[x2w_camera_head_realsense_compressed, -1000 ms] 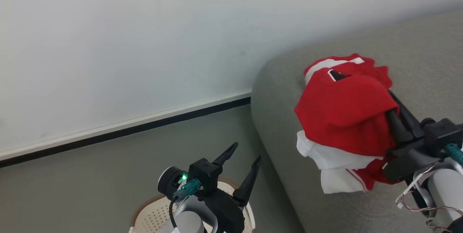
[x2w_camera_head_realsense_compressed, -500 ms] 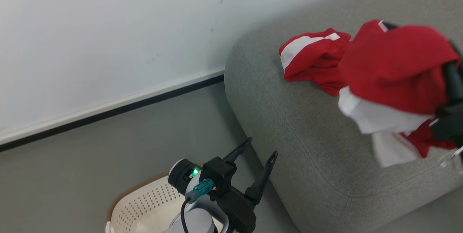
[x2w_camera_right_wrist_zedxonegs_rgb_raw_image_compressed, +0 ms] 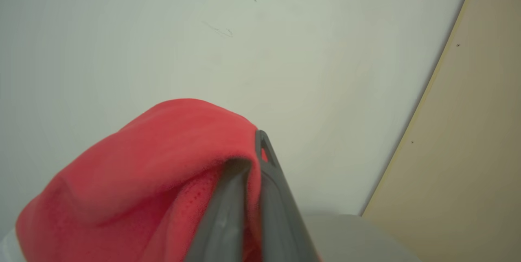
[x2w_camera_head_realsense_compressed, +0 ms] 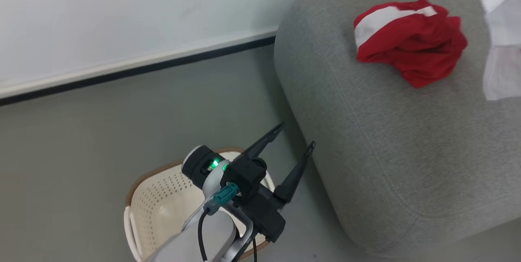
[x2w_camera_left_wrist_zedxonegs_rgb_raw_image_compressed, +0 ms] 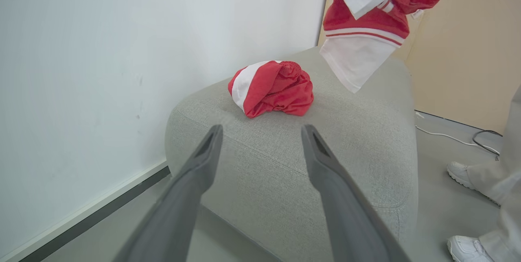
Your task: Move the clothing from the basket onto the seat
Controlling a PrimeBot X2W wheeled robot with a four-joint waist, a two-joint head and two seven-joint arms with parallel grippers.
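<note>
The clothing [x2w_camera_head_realsense_compressed: 409, 44] lay in two parts: a crumpled red-and-white bundle [x2w_camera_left_wrist_zedxonegs_rgb_raw_image_compressed: 272, 88] rested on the seat [x2w_camera_head_realsense_compressed: 386, 140] near its rounded end, while a red jersey [x2w_camera_right_wrist_zedxonegs_rgb_raw_image_compressed: 154, 172] with white trim hung in the air above the seat, pinched between the closed fingers of the right gripper [x2w_camera_right_wrist_zedxonegs_rgb_raw_image_compressed: 252, 160]. The left gripper [x2w_camera_head_realsense_compressed: 297, 134] hovered above the basket [x2w_camera_head_realsense_compressed: 144, 180] on the floor beside the seat, its fingers spread wide and holding nothing. A person's white shoes [x2w_camera_left_wrist_zedxonegs_rgb_raw_image_compressed: 462, 172] stood on the floor by the seat's far side.
</note>
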